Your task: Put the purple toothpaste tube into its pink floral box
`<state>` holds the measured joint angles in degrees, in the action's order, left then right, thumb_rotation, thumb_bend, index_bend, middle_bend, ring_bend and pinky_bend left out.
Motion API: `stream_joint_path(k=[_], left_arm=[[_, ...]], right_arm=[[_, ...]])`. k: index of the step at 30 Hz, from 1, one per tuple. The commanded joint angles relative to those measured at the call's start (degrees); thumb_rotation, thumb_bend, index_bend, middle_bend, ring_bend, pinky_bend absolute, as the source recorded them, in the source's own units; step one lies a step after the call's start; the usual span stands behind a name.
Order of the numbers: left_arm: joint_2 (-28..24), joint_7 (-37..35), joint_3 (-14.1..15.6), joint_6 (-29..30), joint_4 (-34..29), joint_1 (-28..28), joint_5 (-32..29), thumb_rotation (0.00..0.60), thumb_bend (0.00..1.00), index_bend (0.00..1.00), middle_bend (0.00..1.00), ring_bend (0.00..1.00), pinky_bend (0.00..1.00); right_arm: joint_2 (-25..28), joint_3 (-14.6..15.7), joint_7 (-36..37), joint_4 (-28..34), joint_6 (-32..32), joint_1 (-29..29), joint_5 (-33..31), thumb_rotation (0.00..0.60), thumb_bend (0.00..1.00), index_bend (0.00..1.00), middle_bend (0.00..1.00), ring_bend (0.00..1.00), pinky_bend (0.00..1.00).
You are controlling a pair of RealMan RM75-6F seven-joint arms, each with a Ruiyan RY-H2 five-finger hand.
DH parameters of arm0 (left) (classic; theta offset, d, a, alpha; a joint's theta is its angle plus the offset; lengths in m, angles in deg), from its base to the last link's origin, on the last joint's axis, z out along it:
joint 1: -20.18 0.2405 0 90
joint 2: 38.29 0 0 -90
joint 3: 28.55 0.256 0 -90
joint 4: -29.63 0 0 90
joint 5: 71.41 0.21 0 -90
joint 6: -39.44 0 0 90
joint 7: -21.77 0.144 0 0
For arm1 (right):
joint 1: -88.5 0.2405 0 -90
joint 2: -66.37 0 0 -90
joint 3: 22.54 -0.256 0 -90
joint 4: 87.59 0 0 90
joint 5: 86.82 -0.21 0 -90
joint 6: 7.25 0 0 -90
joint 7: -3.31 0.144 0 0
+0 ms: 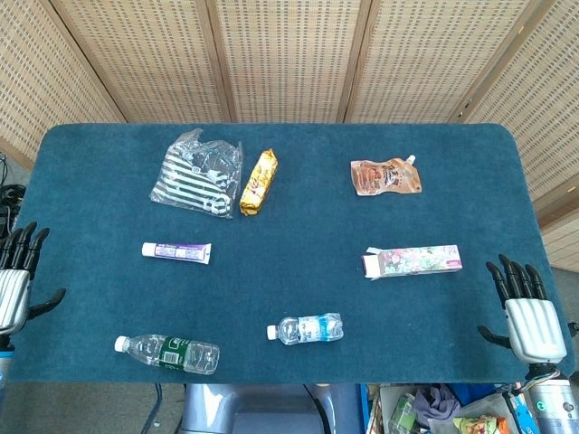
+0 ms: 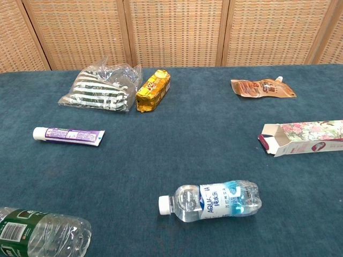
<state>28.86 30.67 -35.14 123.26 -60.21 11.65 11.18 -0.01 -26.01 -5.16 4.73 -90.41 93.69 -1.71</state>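
The purple toothpaste tube [image 1: 176, 251] is lying flat on the blue desk [image 1: 298, 226], left of centre, with its long axis running left to right and its white cap pointing toward the robot's left side. The pink floral box [image 1: 412, 260] is lying well apart from it on the right half of the desk, also lengthwise left to right, with its open flap end facing the tube.

The left hand [image 1: 13, 285] is hovering at the left edge of the desk, released, with fingers spread and holding nothing. The right hand [image 1: 520, 312] is hovering at the right edge in the same condition — fingers apart, empty. Neither hand is showing in the chest view.

The governing relation: the tube is lying to the right of the left hand and slightly farther back on the desk, and the left hand is clearly the nearer one. The right hand is nearer the box. Judged from this layout, no step of the task is complete yet — the likely first move is a left-hand reach across the tube's narrow width.
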Motion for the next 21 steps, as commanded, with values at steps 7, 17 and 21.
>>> stream_joint_path(k=[7,17,21], left_arm=[[-3.3,3.4,-2.8,-11.1,-2.5,-7.1,-4.7,0.600,0.23,0.08,0.03,0.05,0.19],[-2.7,7.2,-4.8,-19.9,-1.3,-13.4,-10.4,0.600,0.23,0.19,0.11,0.09,0.24],[-0.9,10.5,-5.3,-25.9,1.0,-17.0,-15.7,0.600,0.23,0.25,0.15,0.10,0.24]], right_arm=[[-0.2,0.1,-0.3,0.2,-0.2,0.0,0.4,0.600,0.00,0.00,0.00,0.00,0.00],[-0.3,0.2,-0.6,0.3,-0.1,0.1,0.2,0.600,0.00,0.00,0.00,0.00,0.00],[-0.2,0.0,-0.3,0.3,0.0,0.0,-0.1,0.600,0.00,0.00,0.00,0.00,0.00]])
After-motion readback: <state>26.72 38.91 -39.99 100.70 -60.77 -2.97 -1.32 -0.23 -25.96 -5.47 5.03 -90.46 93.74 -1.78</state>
